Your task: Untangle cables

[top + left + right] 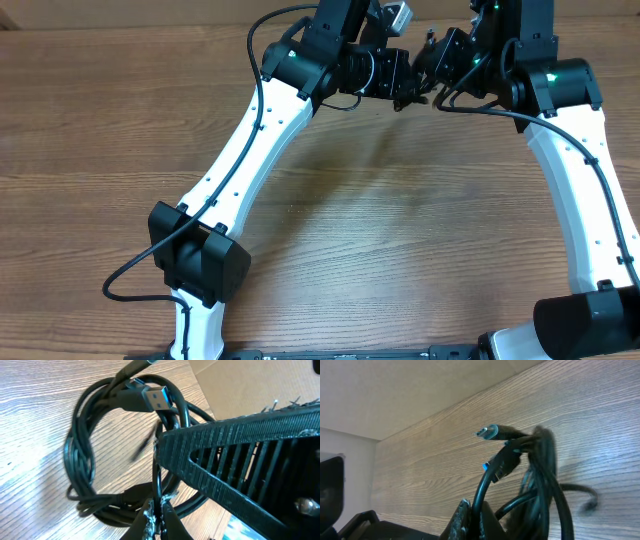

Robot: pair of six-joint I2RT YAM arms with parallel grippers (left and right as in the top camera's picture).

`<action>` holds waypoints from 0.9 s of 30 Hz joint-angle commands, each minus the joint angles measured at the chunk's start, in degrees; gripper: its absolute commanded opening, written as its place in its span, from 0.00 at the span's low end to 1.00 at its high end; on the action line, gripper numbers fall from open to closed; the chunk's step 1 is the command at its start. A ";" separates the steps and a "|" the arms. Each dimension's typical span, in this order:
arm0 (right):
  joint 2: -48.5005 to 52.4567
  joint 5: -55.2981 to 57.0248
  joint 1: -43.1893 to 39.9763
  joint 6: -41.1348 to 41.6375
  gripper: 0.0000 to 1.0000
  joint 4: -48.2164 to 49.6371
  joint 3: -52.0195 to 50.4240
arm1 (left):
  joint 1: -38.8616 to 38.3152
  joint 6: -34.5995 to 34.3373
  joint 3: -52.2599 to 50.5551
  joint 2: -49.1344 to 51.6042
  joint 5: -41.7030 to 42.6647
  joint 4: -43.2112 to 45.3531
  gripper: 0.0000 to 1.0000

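A tangled bundle of black cables [95,475] hangs between my two grippers at the far middle of the table [420,95]. One USB plug with a blue insert [156,398] sticks out of the coil, and it also shows in the right wrist view [492,466]. A second metal plug [487,431] points left there. My left gripper [159,519] is shut on a strand of the black cable. My right gripper [476,519] is shut on another strand of the bundle [540,480]. The two grippers almost touch in the overhead view.
The wooden table [380,230] spreads below both arms. The right gripper's ribbed black finger [250,460] crosses the left wrist view close to the coil. A pale wall or board [395,390] lies beyond the table's far edge. Each arm's own black lead [130,280] trails by it.
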 commanded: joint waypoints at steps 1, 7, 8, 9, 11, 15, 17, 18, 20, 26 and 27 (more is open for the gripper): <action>-2.62 -0.59 -0.07 -0.52 0.04 0.17 1.53 | -0.46 0.46 -0.48 -1.36 -0.35 0.11 0.04; -2.62 -0.55 -0.07 -1.97 0.04 -0.15 1.53 | -0.20 0.37 -0.46 -1.31 0.61 -0.07 0.04; -2.62 -0.52 -0.07 -1.97 0.04 -0.15 1.53 | 0.09 0.20 -0.46 -1.31 1.42 -0.07 0.04; -2.62 -0.48 -0.09 -1.97 0.04 -0.13 1.53 | 0.44 -0.13 -0.46 -1.31 2.10 -0.17 0.04; -2.62 -0.33 -0.28 -1.97 0.04 -0.13 1.53 | 1.36 -0.24 -0.44 -1.31 4.00 -0.66 0.04; -2.62 -0.35 -0.94 -1.95 0.04 -0.13 1.53 | 3.32 -0.17 -0.44 -1.33 4.59 -2.89 0.04; -2.62 -0.33 -1.25 -1.97 0.04 -0.13 1.53 | 4.22 -0.11 -0.44 -1.33 4.66 -4.00 0.04; -2.62 -0.13 -1.44 -1.97 0.04 -0.13 1.53 | 4.55 0.15 -0.42 -1.33 4.74 -4.44 0.04; -2.62 0.46 -1.73 -1.97 0.04 -0.15 1.53 | 5.29 0.81 -0.39 -1.49 4.81 -5.44 0.04; -2.62 1.09 -2.49 -3.08 0.04 -0.20 1.53 | 7.58 2.21 -0.39 -3.02 4.76 -8.15 0.04; -2.62 1.77 -2.60 -3.06 0.04 -0.37 1.53 | 8.04 2.25 -0.39 -3.56 4.74 -8.57 0.04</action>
